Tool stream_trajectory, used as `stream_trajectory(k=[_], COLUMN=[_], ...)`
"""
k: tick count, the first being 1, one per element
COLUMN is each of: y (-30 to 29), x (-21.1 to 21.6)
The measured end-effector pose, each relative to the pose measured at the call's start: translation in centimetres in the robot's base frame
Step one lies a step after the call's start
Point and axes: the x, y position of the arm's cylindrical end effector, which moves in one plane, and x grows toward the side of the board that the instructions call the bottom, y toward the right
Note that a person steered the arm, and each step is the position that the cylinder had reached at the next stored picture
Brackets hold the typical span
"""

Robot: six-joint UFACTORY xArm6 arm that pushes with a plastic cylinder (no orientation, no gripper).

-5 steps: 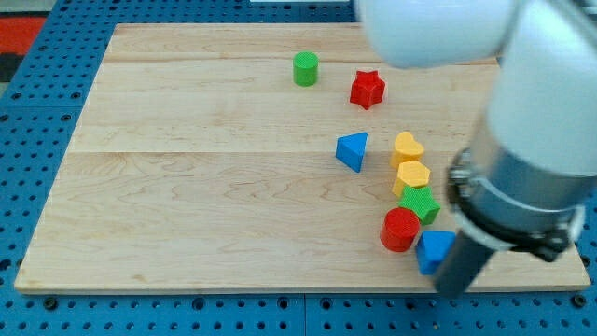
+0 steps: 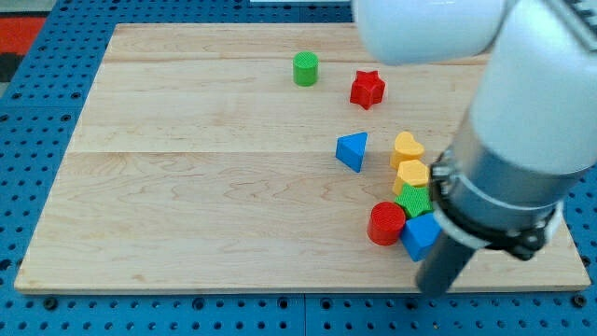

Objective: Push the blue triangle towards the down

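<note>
The blue triangle (image 2: 353, 149) lies right of the board's middle, clear of other blocks. My tip (image 2: 435, 287) is at the board's bottom right edge, far below and to the right of the triangle. It sits just below and right of a second blue block (image 2: 420, 236), whose shape I cannot make out. A red cylinder (image 2: 386, 223) sits to the left of that blue block. The arm's body hides the board's right side.
A yellow heart (image 2: 407, 147), a yellow hexagon (image 2: 411, 175) and a green block (image 2: 415, 200) form a column right of the triangle. A green cylinder (image 2: 305, 68) and a red star (image 2: 367, 89) lie near the top. The wooden board (image 2: 205, 187) ends close below the tip.
My tip and arm moved left. The lower blue block and the red cylinder slid left and slightly up. The blue triangle has not moved.
</note>
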Motion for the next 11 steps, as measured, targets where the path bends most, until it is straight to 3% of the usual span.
stream_trajectory(k=[2, 3, 6, 7, 8, 11], y=[-11.1, -13.7, -14.5, -12.3, -7.4, -3.7], x=[-1.9, -6.0, -17.2, -20.6, -21.1, -17.0])
